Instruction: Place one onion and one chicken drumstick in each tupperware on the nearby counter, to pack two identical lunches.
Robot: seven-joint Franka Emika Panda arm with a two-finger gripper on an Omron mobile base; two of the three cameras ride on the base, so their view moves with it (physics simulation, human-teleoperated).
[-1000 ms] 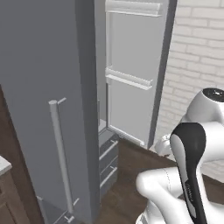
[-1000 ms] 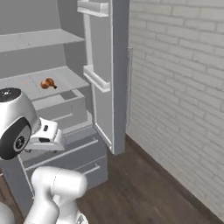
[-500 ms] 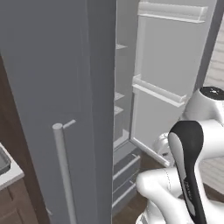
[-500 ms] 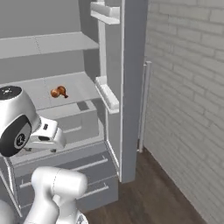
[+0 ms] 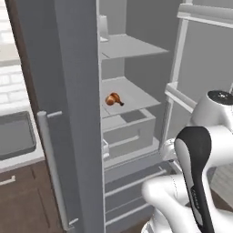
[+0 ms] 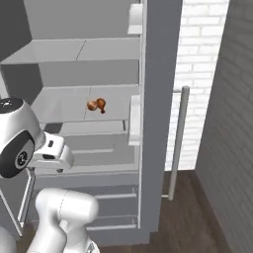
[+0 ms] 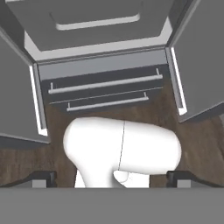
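Pincer (image 7: 112, 177) wide, empty – pointing down at the fridge drawers (image 7: 105, 89). The chicken drumstick (image 5: 113, 99) lies midway back on the shelf (image 5: 132, 93); a reach might clip the open door (image 5: 73, 113).

Open grey fridge (image 5: 77, 91), freezer drawers (image 7: 103, 89)

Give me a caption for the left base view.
Open fridge with one chicken drumstick on its middle shelf.

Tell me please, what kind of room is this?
Most likely a kitchen. An open fridge stands with both doors swung wide, a chicken drumstick lying on one of its shelves. Beside it runs a pale counter over dark brown cabinets, with a grey tupperware tray on it.
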